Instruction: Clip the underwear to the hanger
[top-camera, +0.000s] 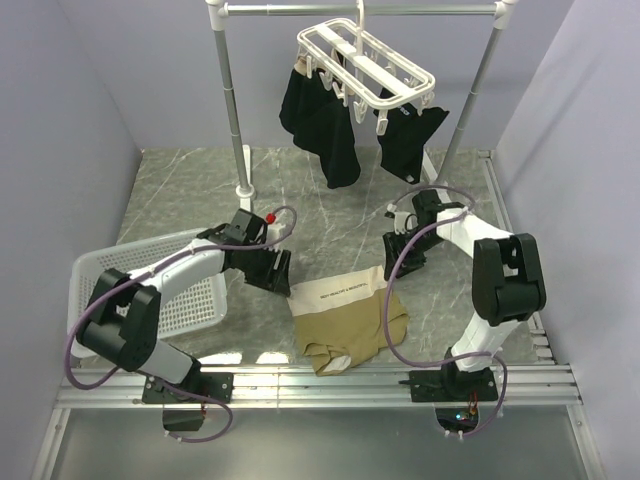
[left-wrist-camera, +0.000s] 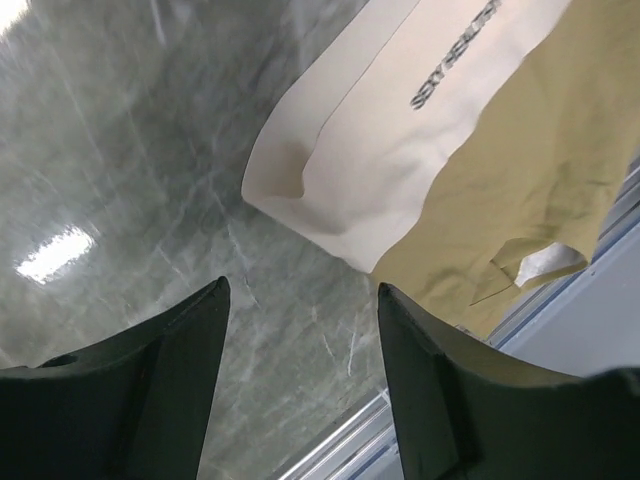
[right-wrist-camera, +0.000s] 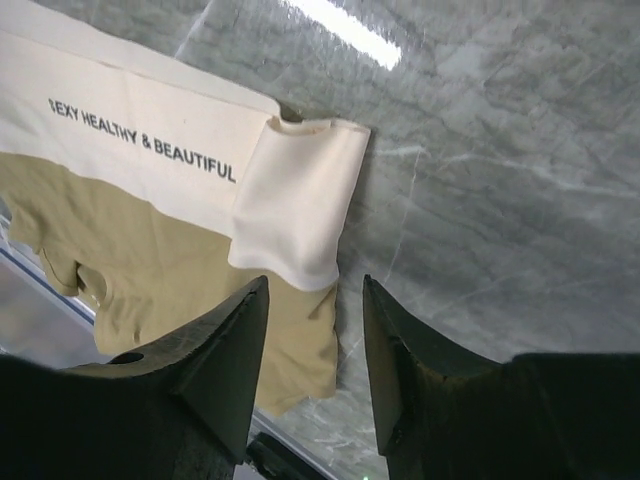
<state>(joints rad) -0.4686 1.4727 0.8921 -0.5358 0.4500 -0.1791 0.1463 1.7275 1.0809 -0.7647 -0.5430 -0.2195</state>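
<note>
grey marble tabletop free mid-table; white plastic mesh basket blocks left side, black garments hang low under white plastic clip hanger at rear

Underwear was khaki-tan; waistband cream w/ blk block-cap lettering. Hanger was white, garments on it blk. Table showed grey-green marble pattern, pale veins. Basket was white lattice. Left arm, right arm were blk & white; cables purple. Left gripper, right gripper were blk. Walls were pale lilac.
</note>
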